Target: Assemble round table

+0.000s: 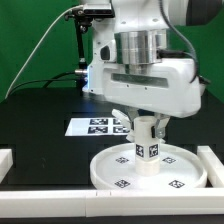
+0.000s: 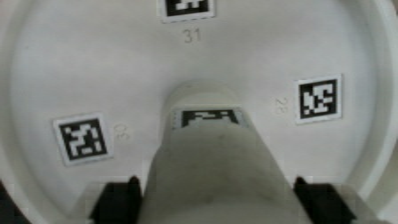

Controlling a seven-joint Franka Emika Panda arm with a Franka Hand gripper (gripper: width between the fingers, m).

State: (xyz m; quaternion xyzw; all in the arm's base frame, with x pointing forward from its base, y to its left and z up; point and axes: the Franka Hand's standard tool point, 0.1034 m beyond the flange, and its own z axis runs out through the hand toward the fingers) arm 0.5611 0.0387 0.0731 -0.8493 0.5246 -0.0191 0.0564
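The large round disc (image 1: 108, 168) lies flat near the table's front, its rim up and several square tags on its face. The short thick leg (image 1: 146, 138) stands upright at its middle, with tags on its side. My gripper (image 1: 147, 122) reaches straight down over it, and its fingers clamp the leg's upper part. In the wrist view the leg (image 2: 214, 150) runs between the two black fingers (image 2: 119, 198), which press against both of its sides. Its tagged lower part meets the disc (image 2: 107, 70). My gripper (image 2: 215, 195) is shut on the leg.
The marker board (image 1: 98, 126) lies on the black table just behind the disc. White border rails run along the front (image 1: 40, 200), the exterior view's right (image 1: 212, 165) and the exterior view's left (image 1: 5, 160). A green backdrop stands behind.
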